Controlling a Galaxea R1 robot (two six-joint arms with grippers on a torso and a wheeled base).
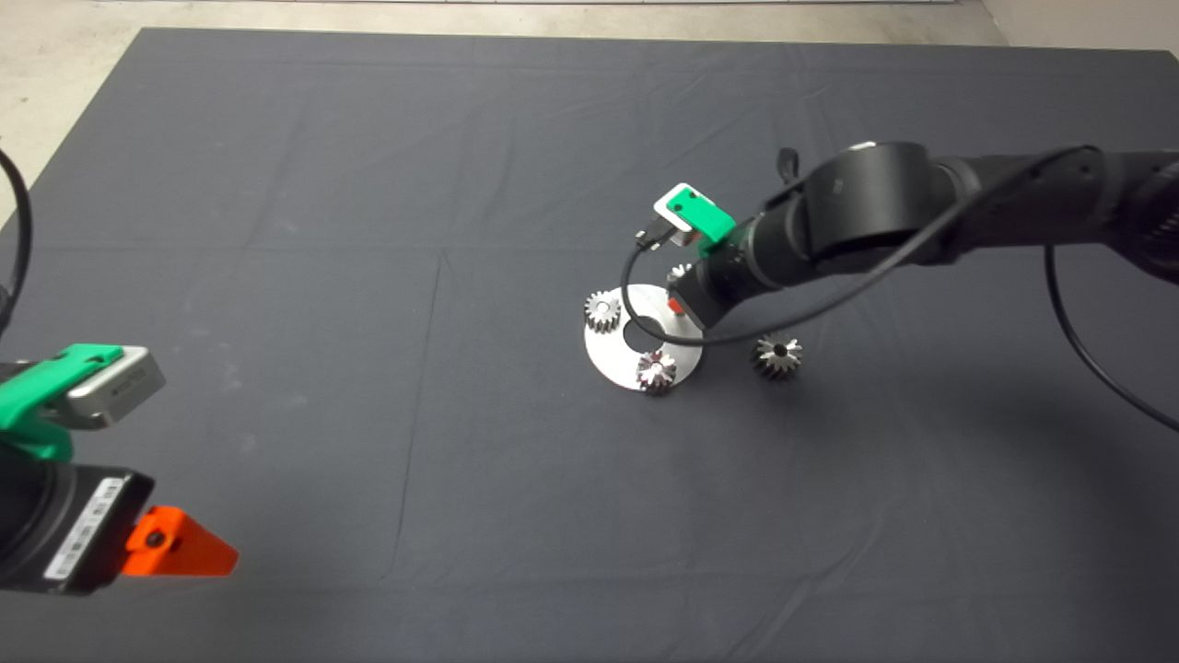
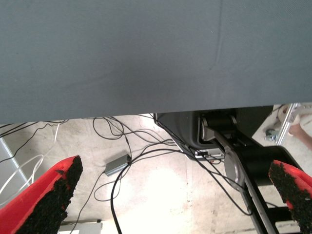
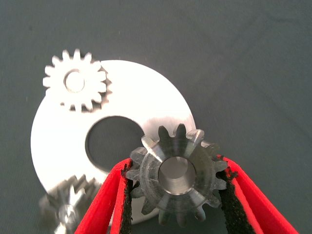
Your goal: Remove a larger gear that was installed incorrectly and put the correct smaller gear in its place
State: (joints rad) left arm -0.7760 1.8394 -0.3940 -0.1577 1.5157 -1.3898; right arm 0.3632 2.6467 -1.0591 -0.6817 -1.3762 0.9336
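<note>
Smaller gear (image 3: 151, 170): dark steel, gripped at the rim of the round plate (image 3: 146, 92). I take it for the correct one, though the 2 dark gears are hard to rank by width from here.
Right pincer (image 3: 176, 168): closed on that gear, 1 black pad against the teeth on each flank. It reaches in low over the plate's far right edge (image 1: 677, 306).
Plate: bright metal disc with a central hole, flat on the table's dark mat (image 1: 276, 276).
Paler gears: 2 silvery ones sit on the plate, 1 at its left edge (image 1: 603, 310) and 1 at its near edge (image 1: 656, 370). Both are apart from the gripped gear.
Larger gear (image 1: 778, 354): lies on the mat just right of the plate, already removed.
Left pincer (image 1: 184, 551): parked at the lower left, fingers spread wide, holding nothing.
Step in hand: bringing the gripped gear to its place on the plate, by my reading.
Doing it well: lower straight down, keep the gear level so the bore does not bind, and clear both neighbours on the way down.
Risk: a tilted placement could drag the plate.
</note>
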